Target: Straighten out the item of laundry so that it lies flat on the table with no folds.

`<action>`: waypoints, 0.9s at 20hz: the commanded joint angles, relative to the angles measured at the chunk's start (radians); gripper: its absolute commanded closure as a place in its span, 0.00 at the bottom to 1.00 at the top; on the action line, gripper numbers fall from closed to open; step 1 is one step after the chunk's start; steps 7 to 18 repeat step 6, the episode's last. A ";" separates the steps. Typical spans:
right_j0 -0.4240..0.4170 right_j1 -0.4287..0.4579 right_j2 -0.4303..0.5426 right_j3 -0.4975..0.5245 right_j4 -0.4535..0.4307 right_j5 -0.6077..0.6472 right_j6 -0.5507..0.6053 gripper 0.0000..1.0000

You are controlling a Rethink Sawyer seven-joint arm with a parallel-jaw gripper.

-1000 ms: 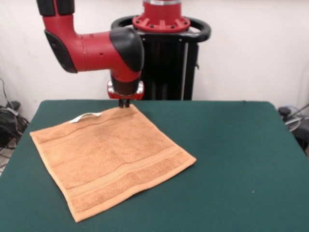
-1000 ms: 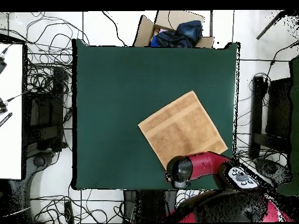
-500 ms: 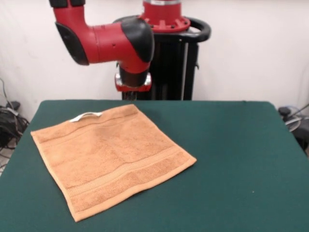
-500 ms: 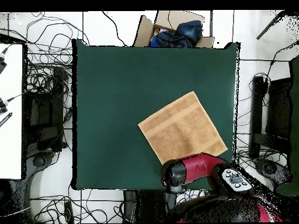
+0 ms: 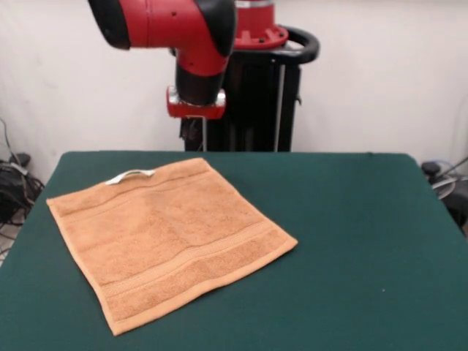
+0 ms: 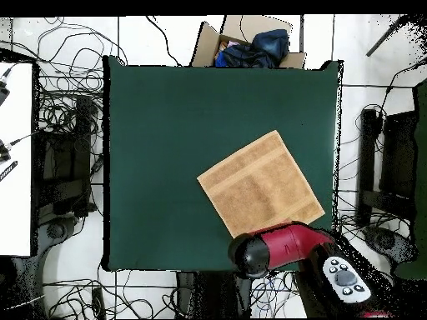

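The item of laundry is an orange-tan towel spread out on the dark green table, turned like a diamond, with no fold showing. Its white loop tag sits at the far left edge. My gripper hangs well above the table, behind the towel's far corner and apart from it, dark against the black pedestal. In the overhead view the towel lies right of the table's middle, near the bottom edge. There the red arm covers the gripper, just past the towel's lowest corner.
The black pedestal stands behind the table. In the overhead view a cardboard box with dark blue cloth sits past the table's top edge. Cables lie on the floor around the table, and a white surface is at the left.
The gripper has risen from the towel's far corner and drawn back toward the pedestal. The towel lies as before.
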 commanded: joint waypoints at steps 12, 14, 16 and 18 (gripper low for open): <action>0.006 -0.063 0.098 0.010 -0.022 -0.140 -0.045 1.00; 0.006 -0.063 0.098 0.010 -0.022 -0.140 -0.045 1.00; 0.006 -0.063 0.098 0.010 -0.022 -0.140 -0.045 1.00; 0.006 -0.063 0.098 0.010 -0.022 -0.140 -0.045 1.00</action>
